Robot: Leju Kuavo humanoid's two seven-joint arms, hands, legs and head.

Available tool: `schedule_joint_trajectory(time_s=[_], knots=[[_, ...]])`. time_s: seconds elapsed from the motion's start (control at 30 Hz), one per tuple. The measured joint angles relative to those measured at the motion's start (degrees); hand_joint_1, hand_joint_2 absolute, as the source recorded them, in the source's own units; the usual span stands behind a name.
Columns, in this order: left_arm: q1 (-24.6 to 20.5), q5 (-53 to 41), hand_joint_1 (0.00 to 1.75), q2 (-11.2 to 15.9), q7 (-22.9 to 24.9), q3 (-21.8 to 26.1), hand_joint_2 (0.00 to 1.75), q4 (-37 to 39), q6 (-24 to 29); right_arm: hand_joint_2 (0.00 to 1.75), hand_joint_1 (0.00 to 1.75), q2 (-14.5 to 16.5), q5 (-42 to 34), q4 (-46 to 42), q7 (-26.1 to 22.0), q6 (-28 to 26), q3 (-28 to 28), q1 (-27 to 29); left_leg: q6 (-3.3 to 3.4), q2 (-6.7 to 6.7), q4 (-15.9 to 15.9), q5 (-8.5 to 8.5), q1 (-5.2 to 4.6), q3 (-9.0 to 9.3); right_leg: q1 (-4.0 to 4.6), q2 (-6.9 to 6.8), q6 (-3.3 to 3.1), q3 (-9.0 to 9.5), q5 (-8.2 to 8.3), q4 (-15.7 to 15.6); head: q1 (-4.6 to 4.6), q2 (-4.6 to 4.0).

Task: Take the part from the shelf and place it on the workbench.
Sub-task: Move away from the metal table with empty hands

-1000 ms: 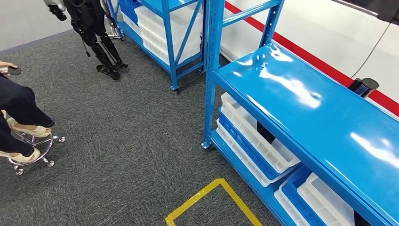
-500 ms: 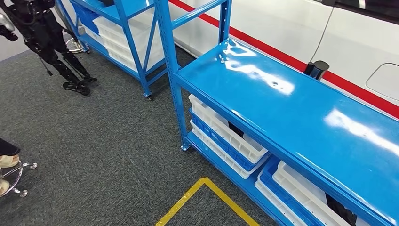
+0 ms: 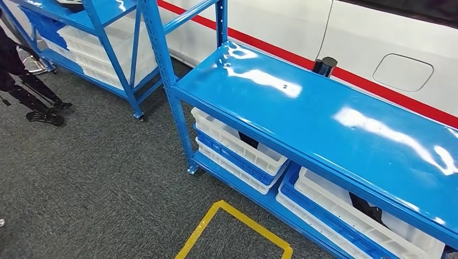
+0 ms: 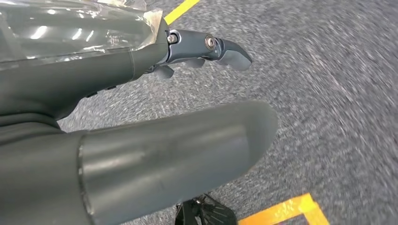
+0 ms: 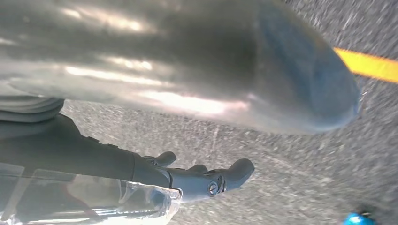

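Note:
A blue rack with a glossy flat top (image 3: 324, 121) runs across the head view, with white and blue bins (image 3: 237, 148) stacked on its lower level. Dark items lie in two bins (image 3: 249, 141) (image 3: 368, 208); what they are I cannot tell. My left hand (image 4: 141, 93) hangs over the grey carpet with its fingers (image 4: 213, 49) stretched out and nothing in it. My right hand (image 5: 187, 140) hangs likewise above the carpet, fingers (image 5: 216, 180) extended and empty.
A second blue rack (image 3: 102, 32) with white bins stands at the far left. A dark cylinder (image 3: 324, 66) rises behind the near rack, against a white vehicle with a red stripe (image 3: 378, 89). Yellow floor tape (image 3: 232, 226) marks the carpet. Dark robot legs (image 3: 32, 102) stand at left.
The camera has turned right, so the whole scene slid left. The seated person and stool left the picture, and more of the rack top has come in.

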Motion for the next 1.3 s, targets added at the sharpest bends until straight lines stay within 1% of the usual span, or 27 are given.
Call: schedule_joint_trajectory(time_s=[0.03,0.1,0.13,0.2,0.27,0.33,0.37,0.4,0.43,0.47,0.5,0.57,0.63,0.7,0.73,0.77,0.83,0.9,0.93,0.97,1.03,1.07,1.1,1.13,1.2,1.23,1.3], knots=[[0.0,-0.02,0.0,-0.01,0.0,0.0,0.0,0.0,-0.07,0.0,0.0,-0.05,0.0,0.0,0.03,0.0,0.0,-0.04,-0.26,0.59,0.06,-0.18,-0.09,0.16,-0.05,-1.53,0.33,2.22,1.39,-4.26,0.04,0.0],[0.03,-0.15,0.0,0.03,0.0,-0.01,0.0,0.03,-0.37,0.0,0.0,-0.07,-0.03,-0.01,0.03,0.0,0.0,-0.26,-0.95,1.7,0.16,-0.67,-0.43,0.55,0.15,-3.67,0.0,5.02,2.99,-9.38,-0.03,0.0],[0.03,-0.26,0.0,0.1,-0.01,-0.02,0.0,0.05,-0.53,0.0,0.0,-0.05,-0.06,-0.01,0.01,0.01,0.0,-0.32,-1.25,2.24,0.16,-0.86,-0.56,0.76,0.31,-3.84,-0.45,5.23,3.16,-9.94,-0.09,0.0],[-0.06,-0.46,0.0,0.23,-0.02,-0.07,0.0,0.07,-0.79,0.0,0.0,-0.1,-0.12,0.01,-0.06,0.01,0.0,-0.24,-1.85,3.11,0.18,-1.23,-0.33,1.13,0.19,-2.43,-1.32,5.1,3.37,-9.98,-0.26,0.0],[-0.16,-0.65,0.0,0.29,-0.06,-0.13,0.0,0.09,-1.08,0.0,0.0,-0.19,-0.15,0.02,-0.13,0.0,0.0,-0.1,-2.46,1.07,2.19,-2.96,0.13,0.47,-0.18,-1.07,-2.03,5.18,3.59,-10.16,-0.35,0.0],[-0.08,-0.92,0.0,0.33,-0.1,-0.16,0.0,0.21,-1.5,0.0,0.0,-0.23,-0.19,0.02,-0.15,0.01,0.0,-0.09,-2.76,-2.45,8.6,-6.75,0.34,-2.47,-0.22,0.21,-2.69,5.1,3.81,-10.21,-0.51,0.0],[0.02,-1.03,0.0,0.35,-0.11,-0.17,0.0,0.27,-1.65,0.0,0.0,-0.26,-0.23,0.02,-0.15,0.01,0.0,-0.08,-2.78,-3.39,12.48,-8.54,0.35,-4.38,-0.13,0.92,-2.93,4.94,3.9,-10.2,-0.56,0.0],[0.12,-1.13,0.0,0.39,-0.11,-0.17,0.0,0.33,-1.77,0.0,0.0,-0.28,-0.3,0.02,-0.15,0.02,0.0,-0.03,-2.78,-3.86,15.4,-9.53,0.35,-5.89,-0.05,1.66,-3.11,4.83,3.98,-10.19,-0.55,0.0],[0.19,-1.2,0.0,0.43,-0.11,-0.17,0.0,0.34,-1.81,0.0,0.0,-0.33,-0.4,0.02,-0.15,0.02,-0.01,0.07,-2.72,-4.08,16.49,-9.35,0.35,-6.55,0.02,2.45,-3.18,4.79,4.03,-10.18,-0.56,0.0],[0.22,-1.3,0.0,0.46,-0.11,-0.17,0.0,0.35,-1.85,0.0,0.0,-0.38,-0.51,0.02,-0.16,0.02,-0.01,0.17,-2.63,-4.27,15.29,-8.01,0.37,-6.1,0.04,3.23,-3.18,4.83,4.08,-10.16,-0.55,0.0],[0.22,-1.42,0.0,0.5,-0.11,-0.18,0.0,0.35,-1.89,0.0,0.0,-0.41,-0.62,0.02,-0.2,0.02,-0.02,0.24,-2.49,-4.75,12.31,-5.97,0.43,-4.75,0.04,4.01,-3.16,4.9,4.14,-10.15,-0.56,0.0],[0.21,-1.66,0.0,0.56,-0.13,-0.2,0.0,0.36,-1.96,0.0,0.0,-0.41,-0.77,0.02,-0.32,0.02,-0.02,0.19,-2.21,-7.46,4.84,-2.48,0.67,-1.36,0.25,5.48,-2.84,4.86,4.27,-10.01,-0.55,0.0],[0.23,-1.77,0.0,0.61,-0.15,-0.21,0.0,0.37,-1.96,0.0,0.0,-0.4,-0.87,0.02,-0.46,0.01,-0.02,0.07,-1.9,-9.09,1.19,-1.5,0.62,0.16,0.46,6.74,-2.16,4.47,4.58,-9.98,-0.49,0.0],[0.2,-1.79,0.0,0.57,-0.15,-0.26,0.0,0.39,-1.91,0.0,0.0,-0.46,-0.96,0.02,-0.54,0.01,-0.03,0.18,-1.33,-7.89,0.79,-1.27,0.29,0.24,0.47,7.93,-1.31,3.87,5.02,-10.19,-0.45,0.0],[0.16,-1.81,0.0,0.55,-0.15,-0.34,0.0,0.39,-1.89,0.0,0.0,-0.51,-1.01,0.03,-0.56,0.0,-0.03,0.29,-0.9,-7.16,0.59,-1.02,0.21,0.27,0.46,7.6,-1.05,3.44,4.9,-9.9,-0.46,0.0],[0.11,-1.83,0.0,0.54,-0.16,-0.43,0.0,0.39,-1.87,0.0,0.0,-0.54,-1.04,0.04,-0.57,-0.01,-0.04,0.35,-0.46,-6.39,0.37,-0.77,0.23,0.26,0.54,6.53,-1.02,2.69,4.24,-8.72,-0.33,0.0],[0.12,-1.87,0.0,0.58,-0.17,-0.55,0.0,0.41,-1.85,0.0,0.0,-0.54,-1.11,0.05,-0.59,-0.02,-0.04,0.28,0.13,-4.67,0.13,-0.52,0.2,0.14,0.62,3.4,-1.44,-0.06,1.32,-2.99,-0.08,0.0],[0.21,-1.91,0.0,0.61,-0.19,-0.57,0.0,0.46,-1.89,0.0,0.0,-0.53,-1.13,0.07,-0.62,-0.02,-0.04,0.25,0.27,-2.83,0.14,-0.55,0.03,0.0,0.59,1.89,-1.62,-3.22,-1.59,4.29,0.07,0.0],[0.22,-1.96,0.0,0.61,-0.22,-0.59,0.0,0.49,-1.92,0.0,0.0,-0.55,-1.14,0.07,-0.63,-0.03,-0.04,0.31,0.26,-1.98,0.15,-0.58,0.0,-0.02,0.51,1.56,-1.39,-3.75,-2.07,5.97,0.07,0.0],[0.21,-2.02,0.0,0.59,-0.26,-0.63,0.0,0.51,-1.96,0.0,0.0,-0.58,-1.1,0.08,-0.63,-0.04,-0.04,0.4,0.22,-1.24,0.15,-0.63,0.01,-0.01,0.4,1.26,-0.98,-3.22,-1.76,5.57,0.09,0.0],[0.15,-2.16,0.0,0.51,-0.32,-0.8,0.0,0.52,-1.97,0.0,0.0,-0.69,-0.74,0.08,-0.63,-0.18,-0.04,0.5,-0.07,-0.01,0.2,-0.82,0.08,0.24,0.16,-0.25,0.04,1.07,0.54,-1.41,0.14,0.0],[0.13,-2.2,0.0,0.48,-0.33,-0.9,0.0,0.52,-1.96,0.0,0.0,-0.73,-0.48,0.08,-0.63,-0.27,-0.03,0.43,-0.38,0.51,0.29,-1.03,-0.06,0.38,0.17,-1.36,0.25,3.45,1.56,-5.32,0.18,0.0],[0.1,-2.22,0.0,0.46,-0.33,-0.97,0.0,0.53,-1.92,0.0,0.0,-0.74,-0.26,0.08,-0.63,-0.38,-0.03,0.35,-0.71,0.97,0.35,-1.22,-0.19,0.56,0.21,-2.14,0.15,5.21,2.3,-8.28,0.13,0.0],[0.04,-2.23,0.0,0.46,-0.34,-1.02,0.0,0.54,-1.89,0.0,0.0,-0.73,-0.14,0.08,-0.63,-0.47,-0.02,0.31,-1.01,1.37,0.36,-1.36,-0.34,0.71,0.33,-2.54,-0.18,6.03,2.54,-9.67,0.06,0.0],[-0.19,-2.24,0.0,0.46,-0.36,-1.08,0.0,0.55,-1.85,0.0,0.0,-0.76,-0.1,0.09,-0.61,-0.67,-0.02,0.42,-1.6,2.0,0.15,-1.51,-0.3,1.11,0.43,-1.8,-1.13,6.03,2.59,-10.03,-0.15,0.0],[-0.32,-2.25,0.0,0.48,-0.37,-1.15,0.0,0.55,-1.85,0.0,0.0,-0.8,-0.07,0.1,-0.56,-0.84,-0.02,0.52,-1.97,1.45,0.35,-1.82,-0.14,1.19,0.27,-1.43,-1.5,6.05,2.62,-10.11,-0.21,0.0],[-0.4,-2.32,0.0,0.49,-0.37,-1.33,0.0,0.56,-1.91,0.0,0.0,-0.87,0.25,0.1,-0.44,-1.33,-0.01,0.54,-2.59,-1.13,3.21,-3.95,0.13,0.06,-0.15,-0.74,-2.29,6.24,2.79,-10.3,-0.38,0.0]])
